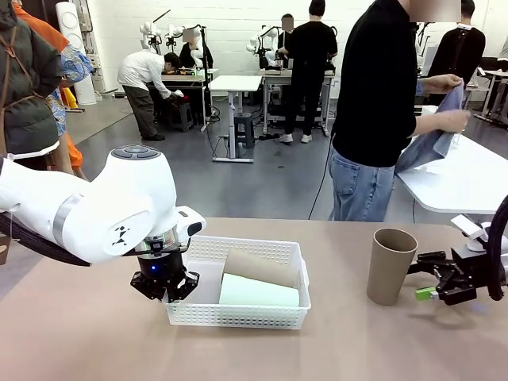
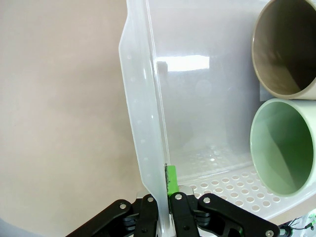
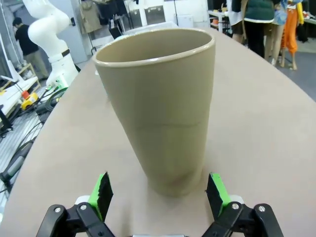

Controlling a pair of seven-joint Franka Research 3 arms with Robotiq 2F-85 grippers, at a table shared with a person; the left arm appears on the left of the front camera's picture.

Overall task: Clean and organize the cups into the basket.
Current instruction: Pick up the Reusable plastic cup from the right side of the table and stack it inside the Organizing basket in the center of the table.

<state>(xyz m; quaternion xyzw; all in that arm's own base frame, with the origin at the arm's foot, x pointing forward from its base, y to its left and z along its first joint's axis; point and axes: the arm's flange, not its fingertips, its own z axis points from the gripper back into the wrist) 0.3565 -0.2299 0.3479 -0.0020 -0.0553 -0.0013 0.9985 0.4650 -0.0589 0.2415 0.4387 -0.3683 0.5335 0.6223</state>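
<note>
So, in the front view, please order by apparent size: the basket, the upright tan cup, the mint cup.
Largest: basket.
Then upright tan cup and mint cup look about alike; the mint one lies partly hidden in the basket, so I leave them unranked.

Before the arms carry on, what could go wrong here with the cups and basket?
The open right gripper is close beside the upright tan cup, which stands on its narrow base; an off-centre close could tip it. The left gripper is shut on the wall of the basket; pulling could tilt it and roll the mint cup and lying tan cup inside.
</note>
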